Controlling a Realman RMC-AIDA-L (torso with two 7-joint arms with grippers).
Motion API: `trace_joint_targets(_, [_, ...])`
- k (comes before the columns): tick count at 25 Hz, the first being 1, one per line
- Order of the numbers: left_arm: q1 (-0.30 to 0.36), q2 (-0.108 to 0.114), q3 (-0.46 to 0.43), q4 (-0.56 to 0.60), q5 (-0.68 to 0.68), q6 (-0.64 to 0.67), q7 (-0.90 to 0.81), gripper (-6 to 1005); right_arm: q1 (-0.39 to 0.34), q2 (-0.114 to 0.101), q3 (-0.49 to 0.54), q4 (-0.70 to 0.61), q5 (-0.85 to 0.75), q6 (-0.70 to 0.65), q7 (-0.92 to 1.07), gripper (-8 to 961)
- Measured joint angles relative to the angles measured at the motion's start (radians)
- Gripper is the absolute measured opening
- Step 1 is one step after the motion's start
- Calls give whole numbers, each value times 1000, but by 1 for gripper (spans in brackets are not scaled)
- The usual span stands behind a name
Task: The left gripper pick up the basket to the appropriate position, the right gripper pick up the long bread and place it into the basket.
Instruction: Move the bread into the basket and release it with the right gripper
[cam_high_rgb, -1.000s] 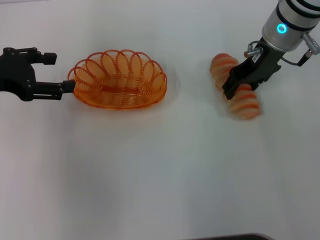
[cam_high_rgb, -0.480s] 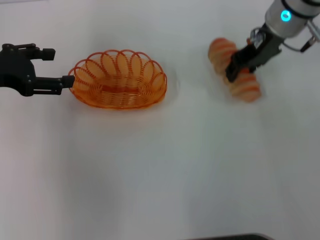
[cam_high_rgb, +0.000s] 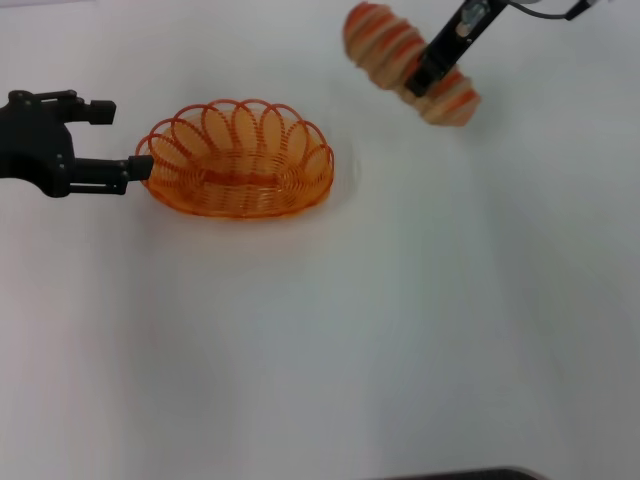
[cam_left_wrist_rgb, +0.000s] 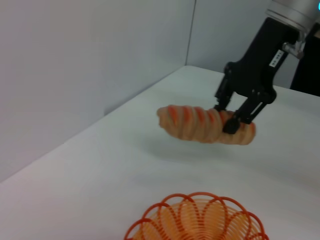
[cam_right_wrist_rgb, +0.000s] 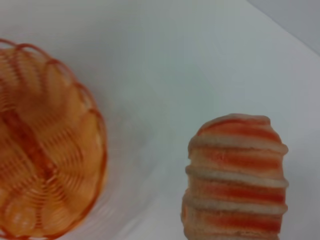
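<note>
The orange wire basket stands on the white table at the left; it also shows in the left wrist view and the right wrist view. My left gripper is open at the basket's left end, its lower finger above the rim. My right gripper is shut across the long bread and holds it in the air at the far right, beyond and right of the basket. The left wrist view shows this gripper clamping the striped loaf. The loaf's end shows at the lower right of the right wrist view.
The white table stretches bare in front of the basket. A grey wall rises behind the table's far edge.
My right gripper has lifted the long bread off the table and carried it up and to the left, toward the basket. The left gripper and basket have stayed put.
</note>
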Motion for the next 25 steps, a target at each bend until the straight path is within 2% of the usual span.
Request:
trace_joint_targets(6, [5, 0, -2, 0, 3, 14, 0, 854, 13, 4, -31, -56, 173, -78, -227, 420])
trace_joint_targets(9, [6, -2, -1, 0, 4, 15, -1, 854, 25, 6, -88, -77, 195, -86, -255, 403])
trace_joint_targets(15, [13, -12, -2, -2, 1, 12, -2, 854, 35, 18, -271, -77, 224, -78, -303, 352])
trace_joint_targets(25, [10, -13, -2, -5, -1, 5, -4, 854, 56, 19, -348, -77, 272, -46, -342, 273])
